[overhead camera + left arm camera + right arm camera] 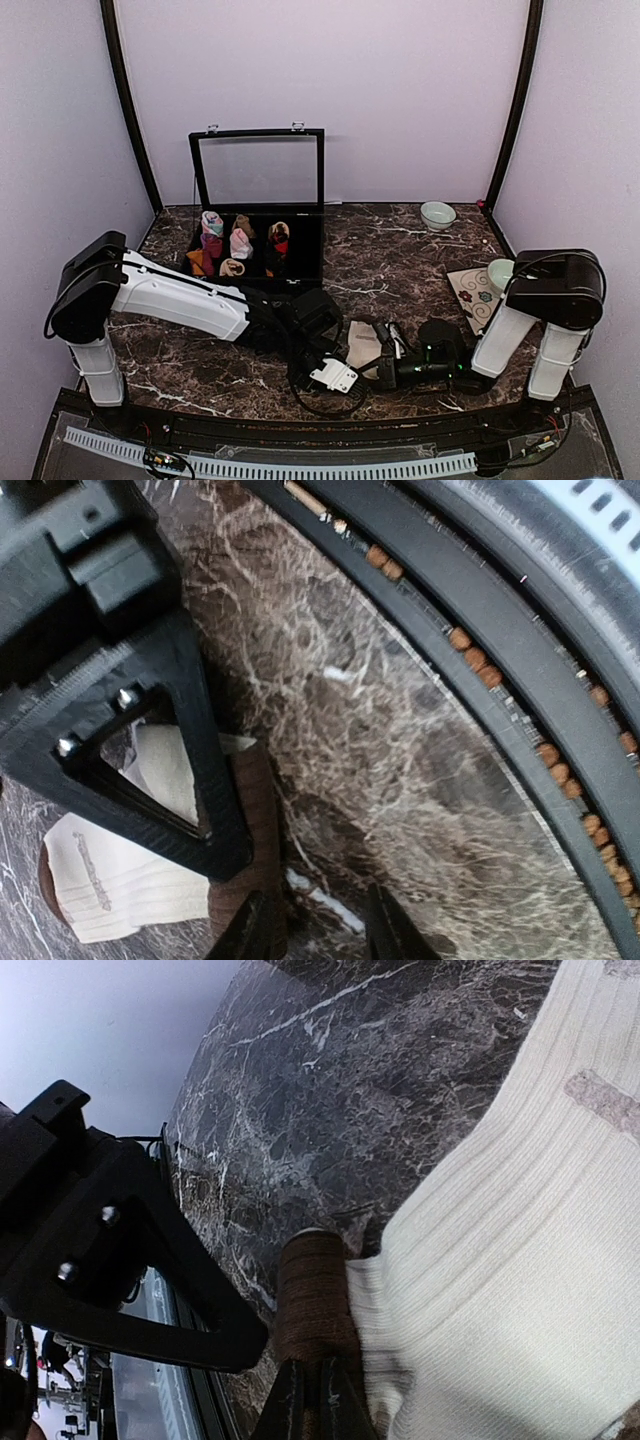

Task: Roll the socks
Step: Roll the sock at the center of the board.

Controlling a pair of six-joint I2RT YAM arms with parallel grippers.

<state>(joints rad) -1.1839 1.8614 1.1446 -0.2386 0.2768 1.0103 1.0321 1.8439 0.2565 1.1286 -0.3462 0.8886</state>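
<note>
Cream ribbed knit, the sock (500, 1260) lies mostly flat on the counter (330, 1090), close to its near rim (480, 630). It looks light and limp, apt to bunch, and is best taken at its thicker brown end (312, 1300). Right tool (318, 1405) is clamped on that end; left tool (318, 935) stands apart over bare marble just beside the sock. Open room likely lies rearward, toward the box (321, 235).

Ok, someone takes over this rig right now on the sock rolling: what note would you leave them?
Right gripper: shut on the brown end of the cream sock.
Left gripper: jaws apart over bare table beside that sock, holding nothing.
Done: roll started at the brown end; the rest lies flat near the front edge.
To do: finish rolling it; more socks sit in the open box.
</note>
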